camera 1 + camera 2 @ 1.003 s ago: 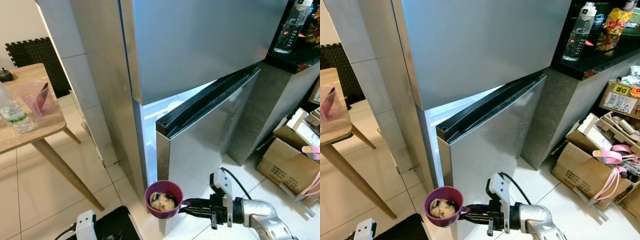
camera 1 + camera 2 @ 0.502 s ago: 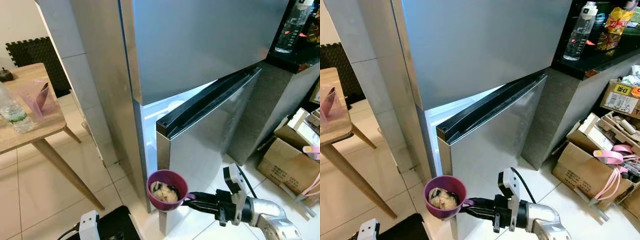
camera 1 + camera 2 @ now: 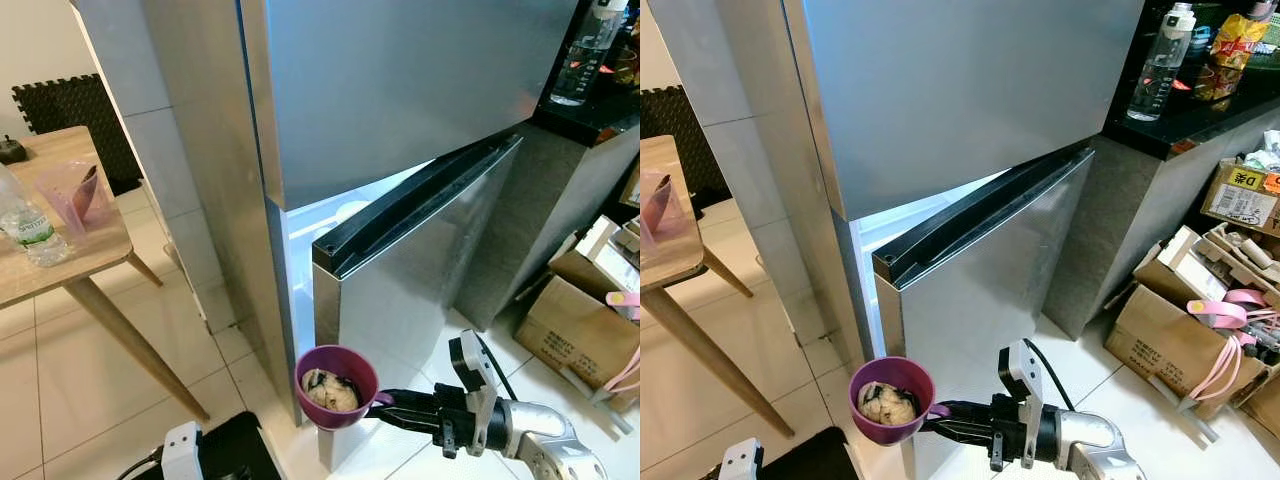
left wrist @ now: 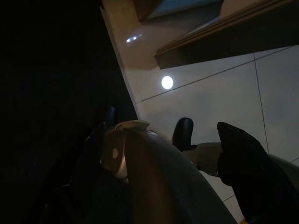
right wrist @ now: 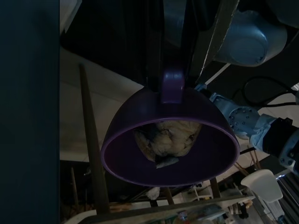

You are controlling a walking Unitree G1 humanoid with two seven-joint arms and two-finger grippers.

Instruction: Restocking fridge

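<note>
A purple bowl point(image 3: 337, 386) with pale food in it hangs low in front of the silver fridge point(image 3: 400, 90). My right gripper point(image 3: 385, 403) is shut on the bowl's small handle point(image 5: 172, 87), reaching in from the right. The bowl sits at the near corner of the lower fridge door point(image 3: 400, 290), which stands partly open with a lit gap point(image 3: 300, 260) behind it. The upper door is closed. My left gripper point(image 4: 159, 135) hangs low in the dark over the tiled floor, fingers point(image 4: 238, 154) spread apart with nothing between them.
A wooden table point(image 3: 60, 250) at the left carries a water bottle point(image 3: 25, 225) and a pink container point(image 3: 72, 192). Cardboard boxes point(image 3: 570, 320) and clutter fill the floor at the right. A dark counter point(image 3: 1180, 110) with a bottle point(image 3: 1152, 70) stands beside the fridge.
The bowl and my right gripper have shifted slightly right and up, closer to the corner of the lower door. The fridge doors have not moved.
</note>
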